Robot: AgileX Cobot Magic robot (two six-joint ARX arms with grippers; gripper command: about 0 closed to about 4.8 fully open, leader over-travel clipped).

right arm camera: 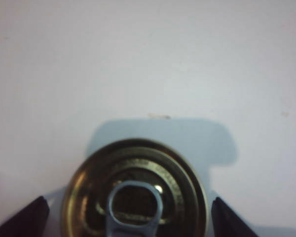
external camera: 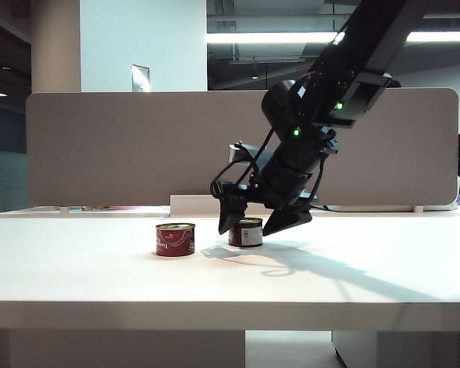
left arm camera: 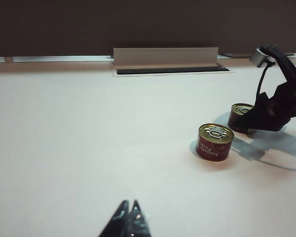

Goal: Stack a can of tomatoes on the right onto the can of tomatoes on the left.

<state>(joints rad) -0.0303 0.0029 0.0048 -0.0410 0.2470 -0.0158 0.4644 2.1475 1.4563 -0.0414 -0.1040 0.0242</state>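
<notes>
Spread wide, my right pincer (right arm camera: 128,217) straddles the right can (right arm camera: 134,190), untouched, frame centre; my left pincer (left arm camera: 128,219) sits pressed together, bottom edge.

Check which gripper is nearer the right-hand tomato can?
Right. The right gripper straddles the right can, jaws open either side. The left gripper sits far off, shut.

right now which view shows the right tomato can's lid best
The right wrist view: the right tomato can sits low in it, pull tab clear, between the open right gripper fingers. The exterior view shows only its side; the left wrist view shows it small, partly hidden.
</notes>
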